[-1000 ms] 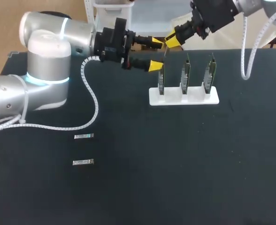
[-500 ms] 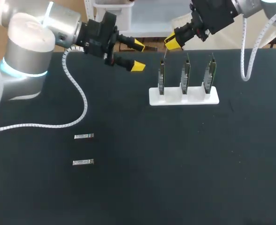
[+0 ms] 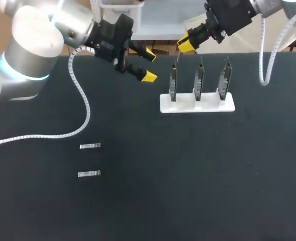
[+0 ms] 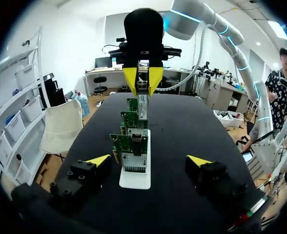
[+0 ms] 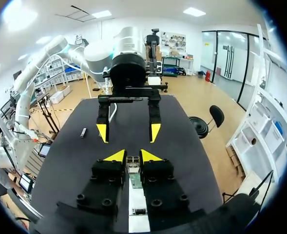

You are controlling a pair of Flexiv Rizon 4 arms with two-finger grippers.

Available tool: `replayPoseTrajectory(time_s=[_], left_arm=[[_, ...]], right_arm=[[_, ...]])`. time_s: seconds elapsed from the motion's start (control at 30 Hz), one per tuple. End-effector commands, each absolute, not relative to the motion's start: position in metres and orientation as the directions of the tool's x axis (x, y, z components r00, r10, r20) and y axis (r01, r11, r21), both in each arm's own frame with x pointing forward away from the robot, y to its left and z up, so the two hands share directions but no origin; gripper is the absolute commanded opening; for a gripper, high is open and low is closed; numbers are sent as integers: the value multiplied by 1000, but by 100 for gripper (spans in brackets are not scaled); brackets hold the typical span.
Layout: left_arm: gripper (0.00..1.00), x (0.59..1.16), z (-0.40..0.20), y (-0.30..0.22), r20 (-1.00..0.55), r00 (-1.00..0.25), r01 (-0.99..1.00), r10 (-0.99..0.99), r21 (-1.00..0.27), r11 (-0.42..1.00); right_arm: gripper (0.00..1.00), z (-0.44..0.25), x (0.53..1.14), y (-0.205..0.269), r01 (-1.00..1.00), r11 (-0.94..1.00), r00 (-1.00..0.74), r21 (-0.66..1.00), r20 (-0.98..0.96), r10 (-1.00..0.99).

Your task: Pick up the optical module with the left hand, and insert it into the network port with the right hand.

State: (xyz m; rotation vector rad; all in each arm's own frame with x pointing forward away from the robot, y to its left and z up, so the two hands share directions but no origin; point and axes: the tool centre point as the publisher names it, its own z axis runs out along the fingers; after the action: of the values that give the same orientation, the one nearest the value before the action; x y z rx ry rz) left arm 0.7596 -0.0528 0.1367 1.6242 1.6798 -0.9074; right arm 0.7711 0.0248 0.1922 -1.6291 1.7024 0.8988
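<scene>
Modules of small, oblong silver metal are seen lying loose on the black table [image 3: 198,181], towards its left: a nearer module [image 3: 89,173] and, just beyond it and apart from it, a farther module [image 3: 90,146]. Well past them, right of the middle, a white slotted stand [image 3: 210,106] is set on the table, and three green circuit boards [image 3: 199,80] are held upright in it, side by side. The left gripper [image 3: 149,64] is held above the table beside the stand, pointed towards the leftmost board, its claw released and its yellow tips wide apart with nothing between them. Farthest off, above that board, the right gripper [image 3: 186,45] is clenched on a third optical module [image 4: 142,103], which hangs below its tips with its lower end at the board's top edge. Whether it is seated in a port cannot be told.
</scene>
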Motion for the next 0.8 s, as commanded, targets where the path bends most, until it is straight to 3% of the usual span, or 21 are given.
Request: replayPoseTrajectory(time_s=[0.03, 0.8], left_arm=[[100, 769, 134, -54, -816, -54, 998, 576, -70, -5], [100, 776, 125, -56, -791, -90, 993, 605, -119, -8]], right_arm=[[0, 194, 769, 23, -998, 12, -54, 58, -808, -587], [0, 195, 768, 24, -999, -20, -16, 35, -796, -605]])
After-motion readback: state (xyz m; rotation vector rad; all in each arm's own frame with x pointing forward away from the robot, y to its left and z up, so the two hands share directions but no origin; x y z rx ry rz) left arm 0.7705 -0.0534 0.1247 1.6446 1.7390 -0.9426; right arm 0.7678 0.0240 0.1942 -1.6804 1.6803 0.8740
